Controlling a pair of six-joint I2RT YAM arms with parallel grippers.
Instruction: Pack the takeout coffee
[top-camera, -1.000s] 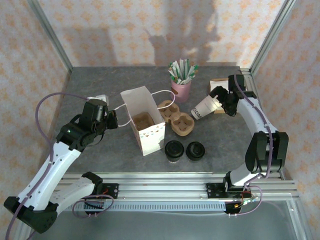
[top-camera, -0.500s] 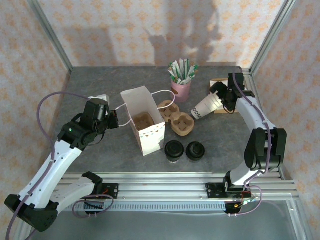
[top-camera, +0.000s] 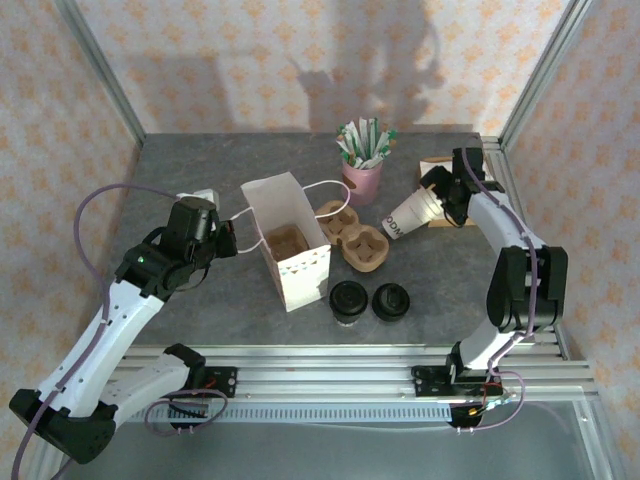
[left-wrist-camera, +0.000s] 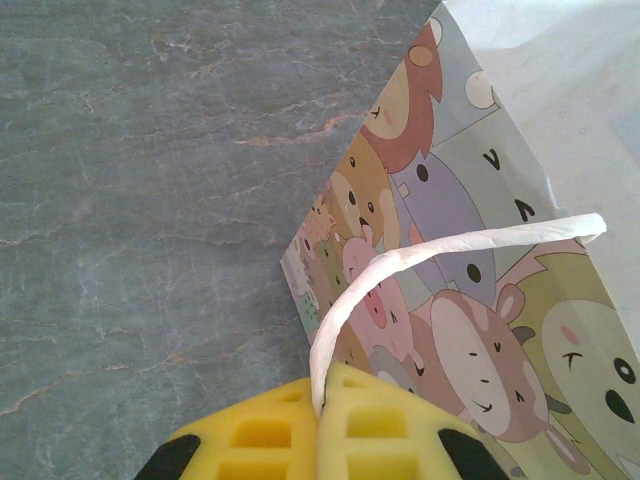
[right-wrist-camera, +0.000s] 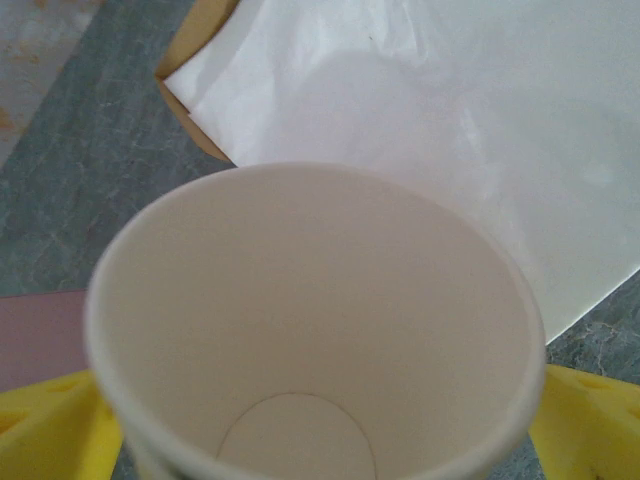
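Bag steadied, spare cup within reach, coffee waiting

Top view: the left gripper (top-camera: 226, 238), at nine o'clock of the paper bag (top-camera: 290, 245), likely steadies it for loading. The takeout coffee (top-camera: 347, 298) stands untouched at the bag's five o'clock. The right gripper (top-camera: 447, 205) is open around a tilted lidless cup (top-camera: 412, 216).
Left wrist: yellow fingers (left-wrist-camera: 390, 430) are pinched tight on the bag's handle (left-wrist-camera: 400, 262).
Right wrist: pads (right-wrist-camera: 50, 430) flank the cup's sides.

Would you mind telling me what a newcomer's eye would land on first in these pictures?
The white paper bag printed with cartoon animals stands open at the centre of the table, its handle pinched in the left pincer. At the far right, the right pincer is open around an empty, lidless paper cup tipped on its side. Two round black lids sit side by side in front of the bag.
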